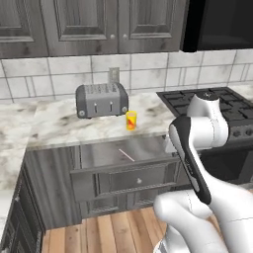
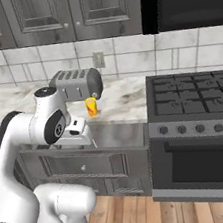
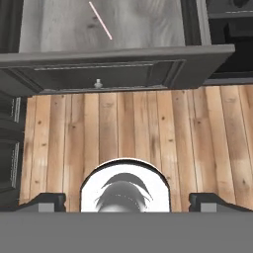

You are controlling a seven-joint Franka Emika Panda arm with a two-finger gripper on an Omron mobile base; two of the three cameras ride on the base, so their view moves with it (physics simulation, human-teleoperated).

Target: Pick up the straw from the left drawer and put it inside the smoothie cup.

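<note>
**Drawer open, straw lying inside, jaws wide and empty**

From my hand camera I see the gripper with its two small dark finger tips set far apart at the bottom of the picture, nothing between them. It looks straight down at the light wooden plank floor in front of the cabinets.

The wide shallow grey wood-grain left drawer stands pulled out, its panelled front and small round knob facing me. On its pale floor lies the thin, straight pale pink-white straw, slanted, well apart from the finger tips and touching none of the drawer's walls that I can see. In the left base view the same straw rests flat near the middle of the drawer.

The small yellow tapered smoothie cup, with a red mark on its side, stands upright on the marbled white countertop, near the front edge and just in front of the grey metal toaster. In the right base view the cup sits below the toaster, left of the black gas stove.
</note>
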